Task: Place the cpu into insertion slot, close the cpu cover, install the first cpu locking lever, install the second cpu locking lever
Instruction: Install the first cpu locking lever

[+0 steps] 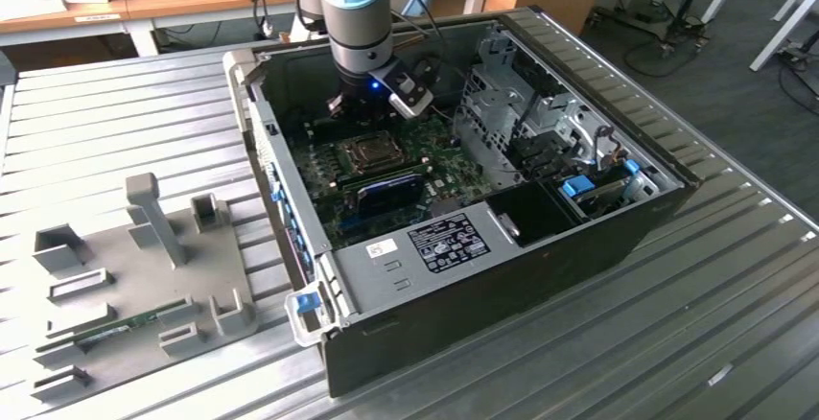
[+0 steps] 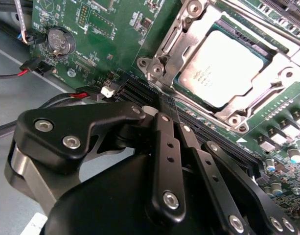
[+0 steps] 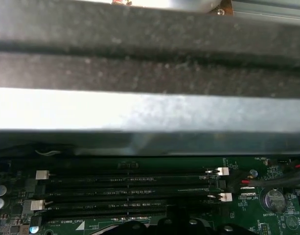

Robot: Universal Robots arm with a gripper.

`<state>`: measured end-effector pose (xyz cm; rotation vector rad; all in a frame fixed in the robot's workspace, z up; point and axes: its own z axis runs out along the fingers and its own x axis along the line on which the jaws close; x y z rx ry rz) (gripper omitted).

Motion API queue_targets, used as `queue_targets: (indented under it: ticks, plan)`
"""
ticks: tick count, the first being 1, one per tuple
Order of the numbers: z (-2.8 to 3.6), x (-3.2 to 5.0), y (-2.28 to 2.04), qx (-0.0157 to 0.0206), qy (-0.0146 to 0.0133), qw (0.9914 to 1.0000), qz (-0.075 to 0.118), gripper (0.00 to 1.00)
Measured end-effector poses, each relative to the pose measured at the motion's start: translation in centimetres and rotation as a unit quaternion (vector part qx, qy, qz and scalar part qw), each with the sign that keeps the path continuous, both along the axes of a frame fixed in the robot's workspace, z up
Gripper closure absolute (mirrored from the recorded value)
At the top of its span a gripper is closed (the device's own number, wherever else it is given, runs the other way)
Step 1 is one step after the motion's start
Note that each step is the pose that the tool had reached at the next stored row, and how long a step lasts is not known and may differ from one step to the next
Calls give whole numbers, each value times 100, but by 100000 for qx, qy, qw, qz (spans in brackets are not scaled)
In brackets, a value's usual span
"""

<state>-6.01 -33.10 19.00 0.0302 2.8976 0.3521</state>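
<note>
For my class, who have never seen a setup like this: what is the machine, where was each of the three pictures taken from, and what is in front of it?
The machine is a robot arm reaching down into an opened computer case that lies on a ribbed metal table.

The exterior view comes from a camera standing off the arm. The two wrist views come from cameras riding on the arm.

In the second wrist view the black gripper hangs above the green motherboard. Its fingers look drawn together with nothing between them. Beyond it the cpu sits in its socket, with the cpu cover folded down around it.

The first wrist view shows long black memory slots below the case's wall.

At the exterior view's left lies a grey fixture tray.
</note>
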Motion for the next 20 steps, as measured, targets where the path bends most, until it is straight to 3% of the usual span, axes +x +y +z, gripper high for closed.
queue_targets:
  ticks: [13, 20]
  plan:
    - [0, 6, -9, 36, -1, 100000, 0, 89]
    - [4, 7, -9, 746, -179, 99997, 5, 89]
